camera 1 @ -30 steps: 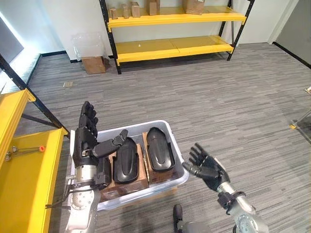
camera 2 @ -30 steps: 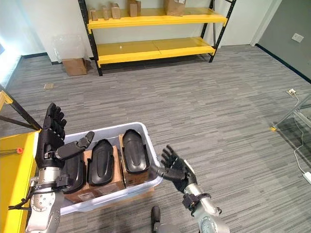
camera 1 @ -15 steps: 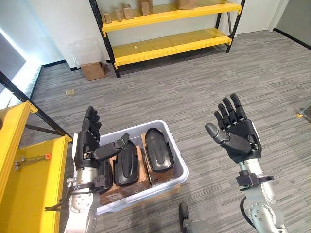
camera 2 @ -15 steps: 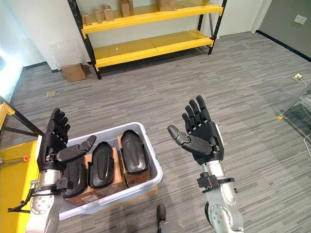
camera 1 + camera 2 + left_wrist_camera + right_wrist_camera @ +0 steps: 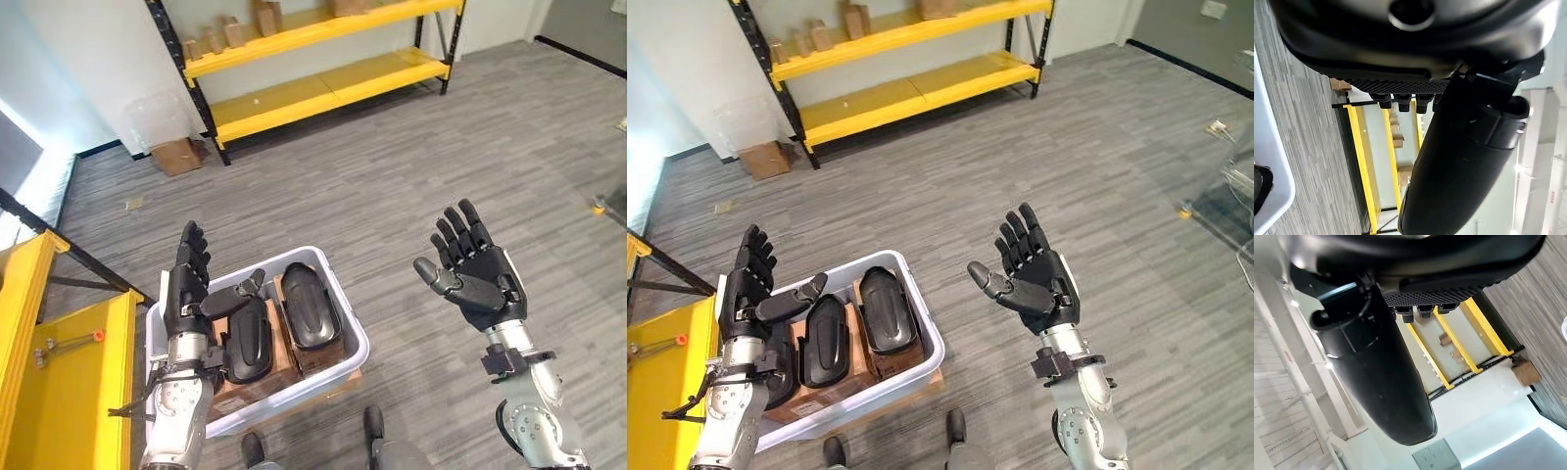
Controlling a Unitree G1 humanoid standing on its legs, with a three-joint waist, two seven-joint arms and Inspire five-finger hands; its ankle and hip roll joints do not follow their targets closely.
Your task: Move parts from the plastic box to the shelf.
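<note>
Three black moulded parts are lying side by side on cardboard in the white plastic box, long axes pointing toward the far yellow shelf. Left hand and right hand are hovering, fingers spread, holding nothing.

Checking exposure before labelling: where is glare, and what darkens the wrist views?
Left eye view: glare whitens the floor at far left. Left wrist view: the left hand looms dark before the yellow shelf. Right wrist view: the right hand likewise.
</note>
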